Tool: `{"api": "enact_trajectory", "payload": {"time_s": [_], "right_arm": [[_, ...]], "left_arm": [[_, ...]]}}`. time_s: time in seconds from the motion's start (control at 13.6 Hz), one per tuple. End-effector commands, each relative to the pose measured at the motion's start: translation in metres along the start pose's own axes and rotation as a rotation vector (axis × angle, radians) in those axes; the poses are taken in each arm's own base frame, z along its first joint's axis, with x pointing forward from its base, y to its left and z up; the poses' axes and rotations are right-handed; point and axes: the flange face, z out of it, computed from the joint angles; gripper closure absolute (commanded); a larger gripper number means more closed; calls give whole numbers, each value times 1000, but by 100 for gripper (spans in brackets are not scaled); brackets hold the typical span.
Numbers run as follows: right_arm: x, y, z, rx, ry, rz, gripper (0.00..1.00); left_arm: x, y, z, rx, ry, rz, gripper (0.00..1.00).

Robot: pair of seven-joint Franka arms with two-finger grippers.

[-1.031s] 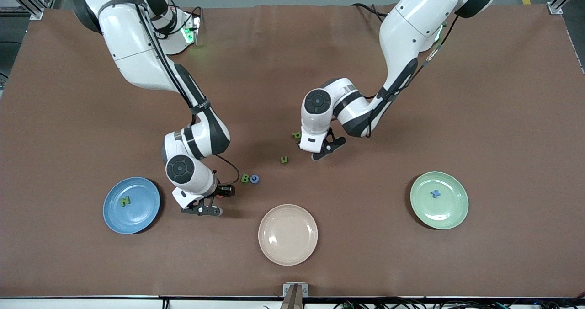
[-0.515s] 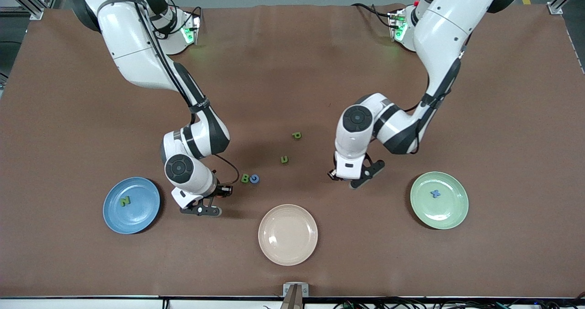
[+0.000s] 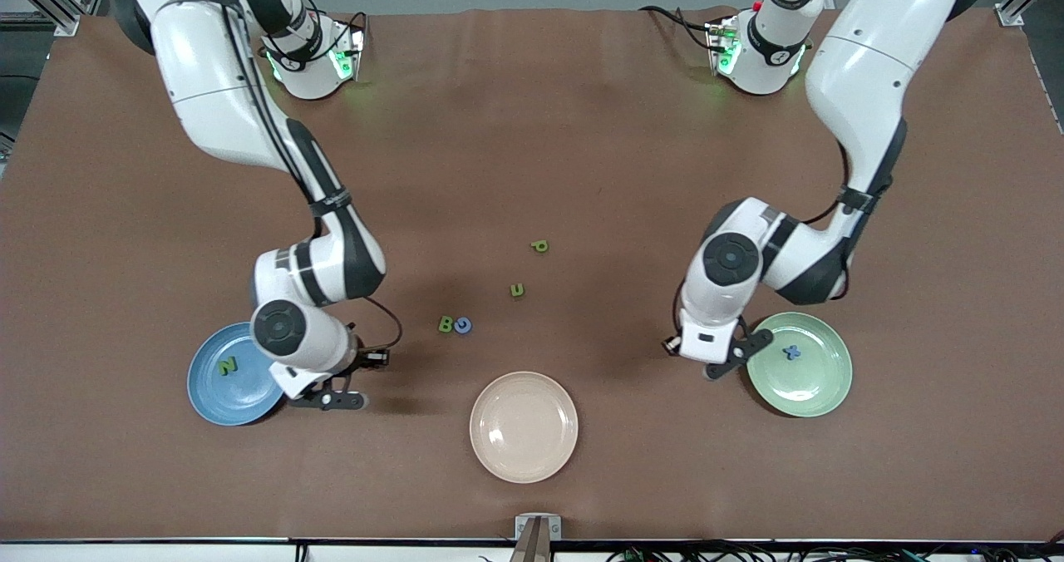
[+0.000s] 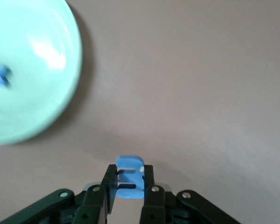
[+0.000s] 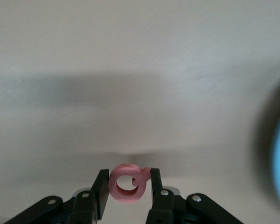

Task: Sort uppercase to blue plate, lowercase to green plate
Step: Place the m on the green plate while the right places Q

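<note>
My left end effector (image 4: pixel 127 186) pinches the blue m (image 4: pixel 129 179) between its fingers, up in the air over bare bench (image 3: pixel 582 130) just beside the rim of the green plate (image 3: pixel 819 383), where the blue x (image 3: pixel 793 352) already lies. My right end effector (image 5: pixel 129 186) grips the pinkish-red Q (image 5: pixel 128 183) in the same way, over the bench just beside the blue plate (image 3: pixel 218 396), which holds the green N (image 3: pixel 227 366). On the open bench between my two arms, the green B (image 3: pixel 446 324) and the blue G (image 3: pixel 463 325) sit touching each other, with the green u (image 3: pixel 517 290) farther from the front camera and the green p (image 3: pixel 539 246) farther still. The cream plate (image 3: pixel 524 426) lies nearest the front camera, between the blue and green plates, with no letters on it.
</note>
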Motion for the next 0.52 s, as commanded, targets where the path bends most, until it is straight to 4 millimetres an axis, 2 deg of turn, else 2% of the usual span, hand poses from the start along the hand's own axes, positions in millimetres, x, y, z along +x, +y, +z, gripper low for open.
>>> {"api": "enact_trajectory", "payload": {"time_s": [0.0, 0.15, 0.29, 0.44], "right_arm": [[11, 51, -14, 16, -3, -84, 92], [16, 83, -19, 15, 4, -140, 92], [19, 109, -23, 14, 12, -201, 91], [22, 136, -21, 16, 12, -228, 90]], "left_arm": [[36, -34, -9, 26, 16, 77, 100], [62, -62, -6, 32, 11, 118, 100], [76, -81, -1, 43, 4, 154, 99], [104, -125, 10, 55, -16, 181, 100]]}}
